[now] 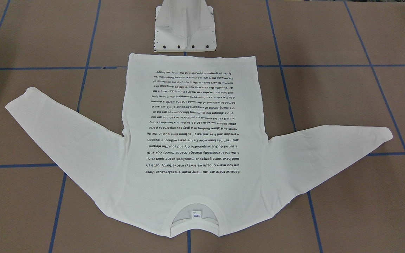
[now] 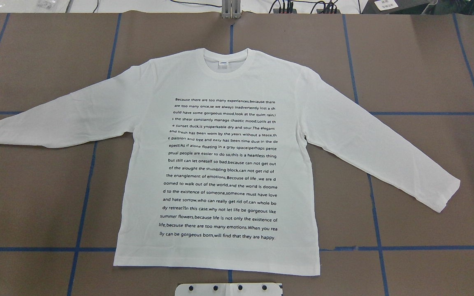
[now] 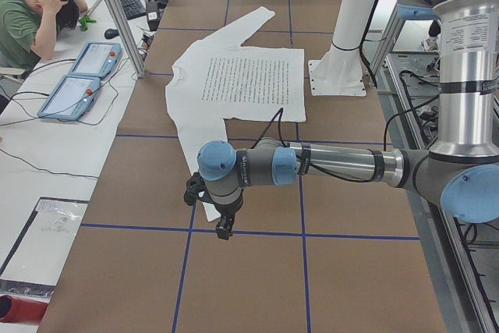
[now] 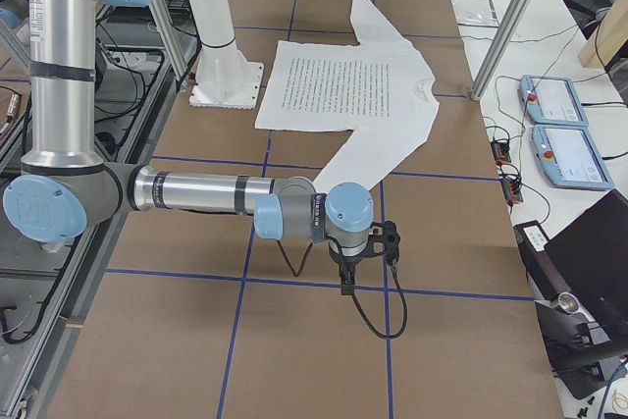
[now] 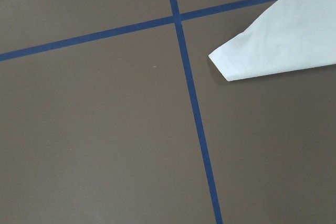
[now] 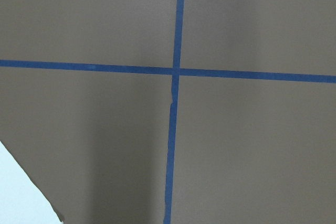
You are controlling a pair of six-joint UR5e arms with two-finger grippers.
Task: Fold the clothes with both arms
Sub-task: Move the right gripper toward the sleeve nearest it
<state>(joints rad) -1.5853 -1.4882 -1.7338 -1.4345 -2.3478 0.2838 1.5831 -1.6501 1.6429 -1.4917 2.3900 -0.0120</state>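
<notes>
T-shirt (image 2: 220,164) flat on table (image 2: 35,205), text face up

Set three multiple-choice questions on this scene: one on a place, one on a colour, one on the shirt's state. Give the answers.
1. The shirt's collar lies: A) against the pedestal; B) at the end away from the pedestal; C) under a sleeve.
2. The tape lines on the table are: A) red; B) blue; C) yellow.
3. The shirt is: A) folded in half; B) crumpled; C) spread flat, text up.
Answers: 1 B, the hem is by the pedestal; 2 B, a blue grid on brown; 3 C, it lies open, unfolded.
</notes>
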